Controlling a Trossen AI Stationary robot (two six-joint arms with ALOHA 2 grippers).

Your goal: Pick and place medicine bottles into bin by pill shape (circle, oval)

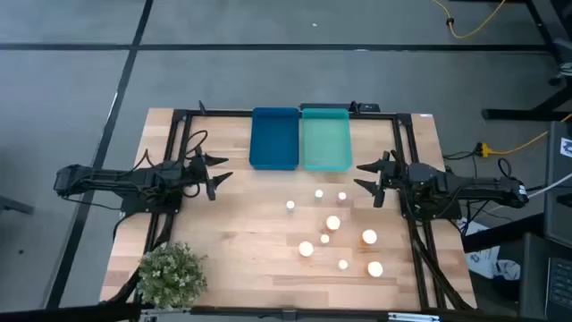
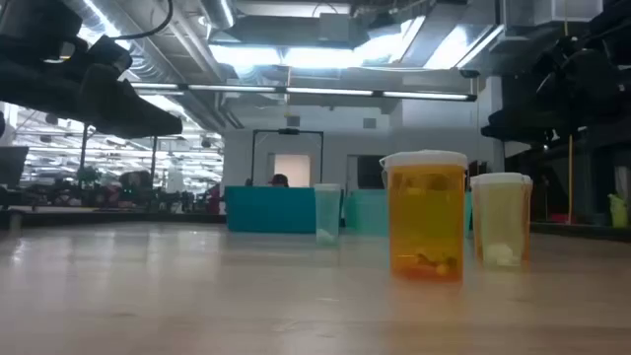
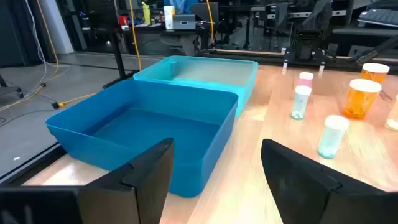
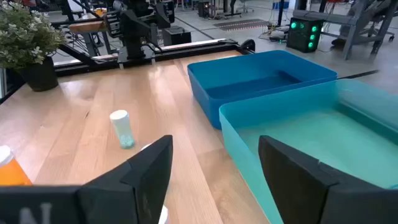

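Observation:
Several small medicine bottles with white caps (image 1: 333,223) stand upright on their bases on the wooden table, right of centre. In the low view an amber bottle (image 2: 426,215) and a pale one (image 2: 500,219) stand near. A blue bin (image 1: 273,138) and a teal bin (image 1: 325,138) sit side by side at the far edge. My left gripper (image 1: 217,172) hovers open at the left, beside the blue bin (image 3: 149,134). My right gripper (image 1: 365,178) hovers open at the right, near the teal bin (image 4: 323,130). Both are empty.
A potted plant (image 1: 172,275) stands at the near left corner. A dark metal frame (image 1: 179,114) runs around the table. Bare wood lies between the left gripper and the bottles. Cables lie on the floor beyond the table.

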